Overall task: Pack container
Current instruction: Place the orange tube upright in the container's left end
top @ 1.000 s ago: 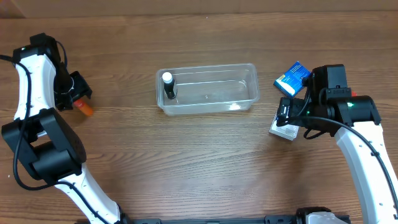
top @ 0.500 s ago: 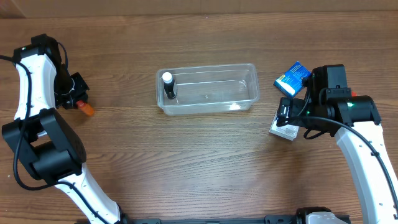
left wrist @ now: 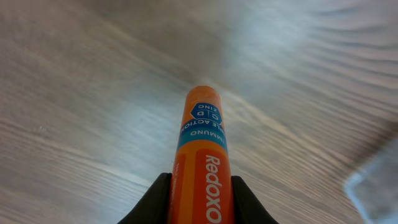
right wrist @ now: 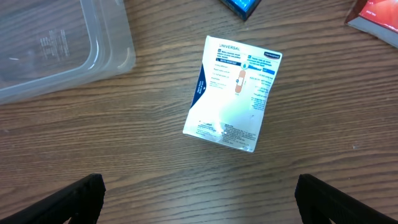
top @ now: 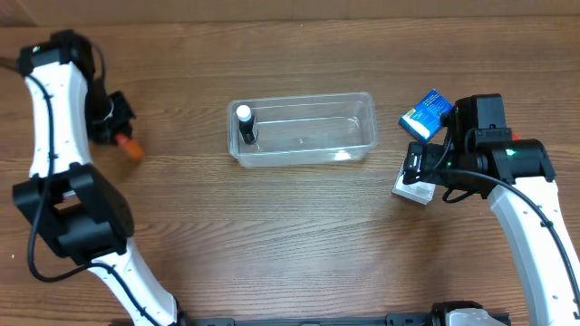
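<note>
Within the last second the left gripper (left wrist: 200, 183), clenched on the orange tube (top: 130, 148), had lifted and swung, so the carry toward the container (top: 304, 98), at the tube's three o'clock, seemed begun. The left wrist and overhead views showed that grip; the right wrist view showed the right gripper (right wrist: 199, 193) spread wide above a plaster box (right wrist: 235, 93).

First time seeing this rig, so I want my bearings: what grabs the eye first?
The orange Redoxon tube clamped in the left end effector, far left. Mid-table sits the clear container, holding one dark white-capped bottle at its left end. The open right end effector hovers over a white plaster box.
</note>
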Motion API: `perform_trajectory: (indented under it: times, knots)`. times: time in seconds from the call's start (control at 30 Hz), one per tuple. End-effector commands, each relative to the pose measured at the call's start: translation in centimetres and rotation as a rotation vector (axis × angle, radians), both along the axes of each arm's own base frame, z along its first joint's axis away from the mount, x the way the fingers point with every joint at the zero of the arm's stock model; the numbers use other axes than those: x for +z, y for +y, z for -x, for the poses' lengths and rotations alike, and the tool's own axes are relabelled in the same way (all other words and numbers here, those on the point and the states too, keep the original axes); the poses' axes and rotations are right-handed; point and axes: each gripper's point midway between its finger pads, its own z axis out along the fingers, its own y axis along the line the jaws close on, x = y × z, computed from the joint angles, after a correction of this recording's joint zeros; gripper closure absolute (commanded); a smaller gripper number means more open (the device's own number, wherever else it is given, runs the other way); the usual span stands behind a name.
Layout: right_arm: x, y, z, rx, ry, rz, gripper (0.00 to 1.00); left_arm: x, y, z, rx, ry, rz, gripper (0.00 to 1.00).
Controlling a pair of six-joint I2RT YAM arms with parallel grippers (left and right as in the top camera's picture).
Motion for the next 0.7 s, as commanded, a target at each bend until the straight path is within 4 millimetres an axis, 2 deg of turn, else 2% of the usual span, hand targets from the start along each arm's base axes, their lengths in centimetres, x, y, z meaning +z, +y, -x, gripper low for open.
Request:
perform_trajectory:
  times: [0.0, 0.03, 0.1, 0.23, 0.33, 0.43, 0.53, 0.67]
  knots:
    - [0.9, -0.1, -0.5, -0.002, -0.030, 0.009, 0.00, 8.8, -5.4, -1.8, -0.129, -0.250, -0.019, 0.96]
    - [0.9, -0.1, -0.5, -0.002, -0.029, 0.009, 0.00, 9.8, -6.3, -1.9, -0.151, -0.280, -0.018, 0.96]
    - [0.9, -0.1, -0.5, -0.002, -0.027, 0.010, 0.00, 12.4, -9.5, -1.9, -0.214, -0.359, -0.010, 0.96]
    - [0.9, -0.1, -0.5, -0.002, -0.027, 0.010, 0.00, 13.9, -14.5, -1.2, -0.334, -0.403, 0.009, 0.96]
    - [0.9, -0.1, -0.5, -0.002, -0.026, 0.010, 0.00, 13.4, -18.0, -0.3, -0.424, -0.373, 0.026, 0.96]
    - [0.9, -0.1, -0.5, -0.002, -0.026, 0.010, 0.00, 12.3, -20.7, 1.0, -0.497, -0.322, 0.036, 0.96]
    - [0.9, -0.1, -0.5, -0.002, -0.026, 0.010, 0.00, 10.9, -22.3, 1.6, -0.541, -0.286, 0.040, 0.96]
    - [0.9, -0.1, -0.5, -0.002, -0.026, 0.010, 0.00, 8.3, -23.3, 2.0, -0.560, -0.235, 0.051, 0.96]
